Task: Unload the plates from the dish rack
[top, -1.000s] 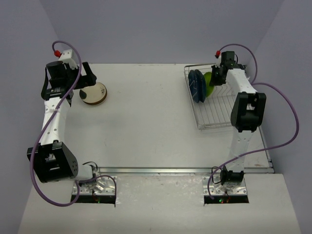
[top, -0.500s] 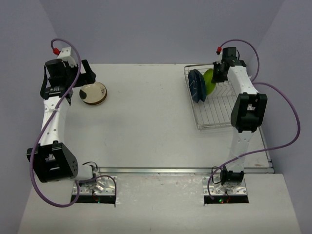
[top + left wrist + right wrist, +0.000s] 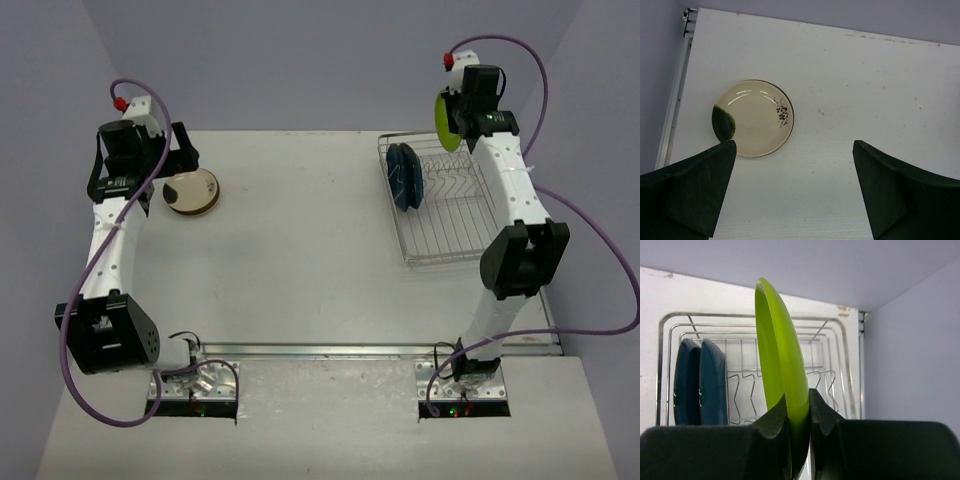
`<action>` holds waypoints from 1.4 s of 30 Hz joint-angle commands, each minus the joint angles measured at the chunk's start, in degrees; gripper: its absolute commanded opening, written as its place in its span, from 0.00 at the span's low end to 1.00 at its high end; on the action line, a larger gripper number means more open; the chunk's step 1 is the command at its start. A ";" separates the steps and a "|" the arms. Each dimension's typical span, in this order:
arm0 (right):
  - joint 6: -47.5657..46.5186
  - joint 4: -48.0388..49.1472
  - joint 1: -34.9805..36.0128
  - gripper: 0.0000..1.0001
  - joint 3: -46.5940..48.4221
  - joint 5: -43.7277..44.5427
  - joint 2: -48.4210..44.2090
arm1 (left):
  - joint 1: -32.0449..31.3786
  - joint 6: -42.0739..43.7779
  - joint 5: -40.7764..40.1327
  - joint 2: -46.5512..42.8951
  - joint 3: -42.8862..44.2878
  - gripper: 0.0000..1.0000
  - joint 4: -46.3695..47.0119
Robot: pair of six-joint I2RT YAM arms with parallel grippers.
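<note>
My right gripper [image 3: 452, 112] is shut on the rim of a lime green plate [image 3: 443, 122], held on edge high above the far end of the silver wire dish rack [image 3: 470, 225]. In the right wrist view the green plate [image 3: 780, 365] stands between my pads [image 3: 826, 415], with the rack [image 3: 830, 340] below. Two dark blue plates [image 3: 404, 175] stand upright at the rack's far left, also in the right wrist view [image 3: 700, 382]. My left gripper [image 3: 168, 160] is open and empty above a cream plate with a dark patch [image 3: 191, 190], seen in the left wrist view [image 3: 753, 118].
Walls enclose the table at the back and both sides. The table's left edge rail [image 3: 675, 95] runs close beside the cream plate. The right arm's purple cable [image 3: 600, 250] loops out past the table's right side.
My right gripper has lifted the green plate up out of the rack and away from the blue plates. The left gripper has barely moved.
</note>
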 commanded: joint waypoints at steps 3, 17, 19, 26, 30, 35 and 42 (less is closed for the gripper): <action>-2.61 4.58 2.45 0.00 -2.31 -0.74 -8.27 | -0.72 0.51 10.47 -4.66 0.19 1.00 3.41; 30.69 9.87 11.11 0.00 -22.73 -56.63 -19.49 | -25.71 0.42 25.07 -7.21 -3.95 0.83 0.74; 31.51 10.60 12.43 0.00 -23.40 -57.25 -19.90 | -26.55 0.53 24.49 -6.61 -4.06 0.79 0.47; 32.65 12.58 17.84 0.00 -24.92 -58.97 -19.96 | -27.50 -0.92 26.53 -3.14 -3.75 0.63 -0.01; 33.04 13.64 19.61 0.00 -25.14 -60.03 -19.61 | -27.52 -1.66 26.81 -1.68 -4.11 0.51 0.08; 34.10 13.55 20.47 0.04 -24.20 -60.76 -18.34 | -27.52 -2.03 29.27 -1.49 -4.34 0.06 0.42; 33.70 11.31 20.44 0.57 -23.70 -57.40 -17.78 | -26.21 -1.92 28.82 -2.92 -5.06 0.00 0.23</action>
